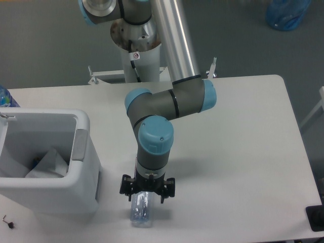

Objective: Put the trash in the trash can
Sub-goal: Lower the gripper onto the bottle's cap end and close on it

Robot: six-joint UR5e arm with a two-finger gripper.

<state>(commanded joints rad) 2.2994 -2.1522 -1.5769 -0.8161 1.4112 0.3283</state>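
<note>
The trash bottle [141, 213], clear with a blue tint, lies on the white table near the front edge, just right of the trash can. Only its lower half shows below the wrist. My gripper [147, 194] hangs at a slight tilt over the bottle's upper half. It is open, with one finger on each side of the bottle. The trash can [55, 195] is a white boxy bin at the left with a grey panel [81, 144] on its right rim. A whitish sheet [48, 162] lies inside it.
A blue bottle top [5, 97] pokes in at the left edge behind the bin. The arm's base [137, 33] stands behind the table, with a blue bag [286, 12] on the floor at top right. A black object [316, 217] sits at the table's front right corner.
</note>
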